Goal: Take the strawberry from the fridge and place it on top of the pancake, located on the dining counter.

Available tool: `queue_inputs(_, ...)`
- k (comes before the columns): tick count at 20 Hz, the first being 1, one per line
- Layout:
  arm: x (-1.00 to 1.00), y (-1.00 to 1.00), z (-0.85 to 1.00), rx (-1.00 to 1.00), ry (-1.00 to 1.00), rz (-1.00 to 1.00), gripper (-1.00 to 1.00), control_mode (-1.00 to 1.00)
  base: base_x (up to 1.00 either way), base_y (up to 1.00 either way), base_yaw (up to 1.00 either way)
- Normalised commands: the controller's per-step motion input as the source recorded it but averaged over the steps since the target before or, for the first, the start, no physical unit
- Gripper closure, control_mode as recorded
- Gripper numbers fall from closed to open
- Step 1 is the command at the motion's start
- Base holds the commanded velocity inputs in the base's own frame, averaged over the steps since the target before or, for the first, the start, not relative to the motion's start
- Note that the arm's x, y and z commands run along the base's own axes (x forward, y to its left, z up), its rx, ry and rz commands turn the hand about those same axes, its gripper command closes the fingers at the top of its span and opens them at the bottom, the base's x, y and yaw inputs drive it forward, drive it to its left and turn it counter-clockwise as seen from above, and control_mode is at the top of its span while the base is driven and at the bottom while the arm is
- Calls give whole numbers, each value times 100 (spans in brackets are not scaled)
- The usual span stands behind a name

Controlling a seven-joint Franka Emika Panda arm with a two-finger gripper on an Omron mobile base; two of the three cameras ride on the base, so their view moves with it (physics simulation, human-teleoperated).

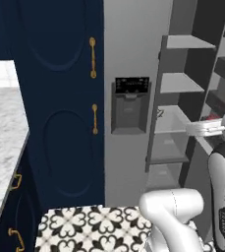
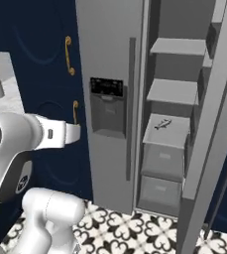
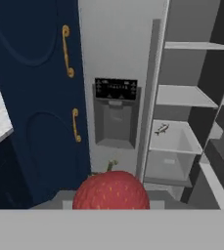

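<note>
Strawberry (image 3: 111, 191) is held tight in the jaws, well clear of the open fridge (image 3: 118, 63). Risk: fruit could be squeezed out or dropped w/ any jolt en route to the pancake desk.

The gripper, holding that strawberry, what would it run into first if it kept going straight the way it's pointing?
Probably the fridge's closed left door, around the dark dispenser panel. The gripper with the strawberry faces it, with nothing visible between, though depth is unclear.
</note>
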Motion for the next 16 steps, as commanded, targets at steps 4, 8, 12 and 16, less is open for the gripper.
queue_inputs(4, 0, 0, 0, 0, 0, 0, 100, 100, -99, 32, 11)
queue_inputs(8, 0, 0, 0, 0, 0, 0, 100, 100, -100, -1, 1)
queue_inputs(12, 0, 0, 0, 0, 0, 0, 100, 100, -100, -28, -24)
queue_inputs(16, 0, 0, 0, 0, 0, 0, 100, 100, -83, -36, -49)
